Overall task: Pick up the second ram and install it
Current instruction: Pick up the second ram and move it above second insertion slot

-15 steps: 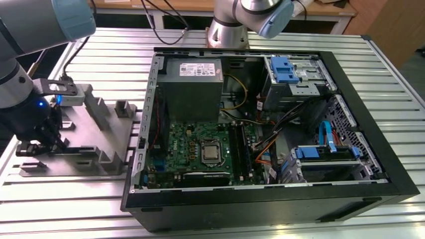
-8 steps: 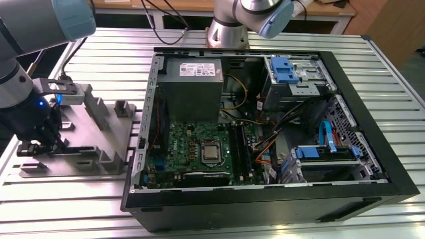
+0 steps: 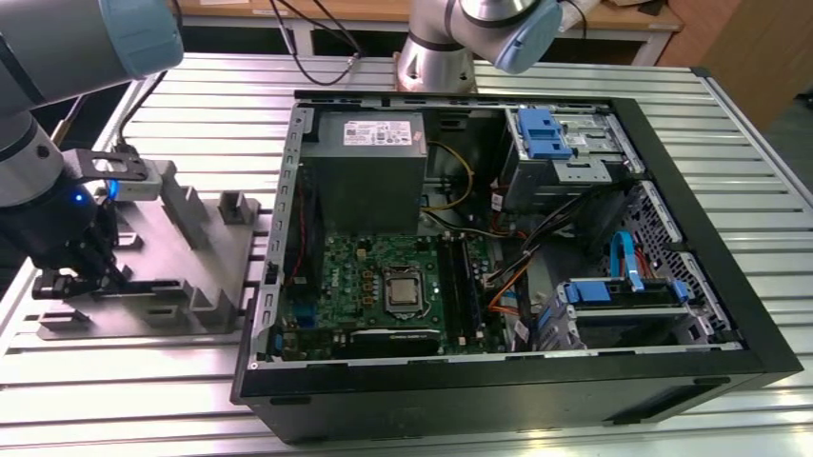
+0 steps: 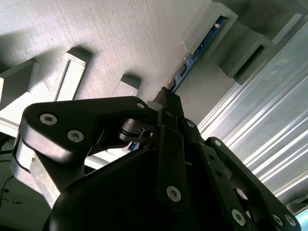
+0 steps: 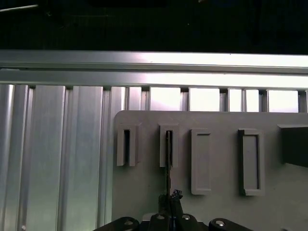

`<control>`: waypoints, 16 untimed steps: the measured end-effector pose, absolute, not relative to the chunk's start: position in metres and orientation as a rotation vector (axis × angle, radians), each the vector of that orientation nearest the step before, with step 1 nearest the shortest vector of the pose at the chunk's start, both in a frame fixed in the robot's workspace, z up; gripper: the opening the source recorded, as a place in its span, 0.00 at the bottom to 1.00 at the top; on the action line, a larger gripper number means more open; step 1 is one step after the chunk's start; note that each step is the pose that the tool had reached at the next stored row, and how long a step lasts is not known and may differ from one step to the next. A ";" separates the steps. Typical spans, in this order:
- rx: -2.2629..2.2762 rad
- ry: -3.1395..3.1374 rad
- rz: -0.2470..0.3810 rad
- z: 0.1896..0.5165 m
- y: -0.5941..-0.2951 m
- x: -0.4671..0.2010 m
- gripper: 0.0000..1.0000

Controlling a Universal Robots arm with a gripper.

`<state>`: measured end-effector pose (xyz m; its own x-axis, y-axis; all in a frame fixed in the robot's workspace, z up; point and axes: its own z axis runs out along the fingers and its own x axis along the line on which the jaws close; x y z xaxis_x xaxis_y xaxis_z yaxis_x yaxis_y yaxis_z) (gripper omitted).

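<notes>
Grey plastic holder tray (image 3: 143,249), flat on the slatted metal table (image 3: 128,381) toward its edge on the exterior view's left, just beside the open computer case (image 3: 508,381). Slotted upright blocks on it, evidently to keep the second ram (image 4: 196,52) standing on its long edge, thin top free for a pinch from above. Seated in the tray: one end in a slotted block (image 5: 162,144), body running straight in between the fingertips (image 5: 175,196) of the hand (image 5: 169,199). Hand low over the tray, at the end nearest that table edge, turned to line up with the stick's thin profile. Fingers drawn together on the two flat faces, by the look of both wrist views clamped on the stick. Not yet lifted. Well apart from the green motherboard (image 3: 343,267) inside the case.
</notes>
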<state>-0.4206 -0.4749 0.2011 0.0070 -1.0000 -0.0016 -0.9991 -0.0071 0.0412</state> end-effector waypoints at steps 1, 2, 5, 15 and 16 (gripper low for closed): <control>2.209 -2.193 -0.047 0.201 -0.475 -0.421 0.11; 2.209 -2.193 -0.047 0.201 -0.475 -0.421 0.11; 2.209 -2.193 -0.047 0.204 -0.475 -0.421 0.11; 2.210 -2.194 -0.048 0.244 -0.475 -0.421 0.11; 2.210 -2.194 -0.048 0.249 -0.475 -0.421 0.11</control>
<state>-0.4206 -0.4748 0.2487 0.0071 -1.0000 -0.0027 -0.9991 -0.0072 0.0411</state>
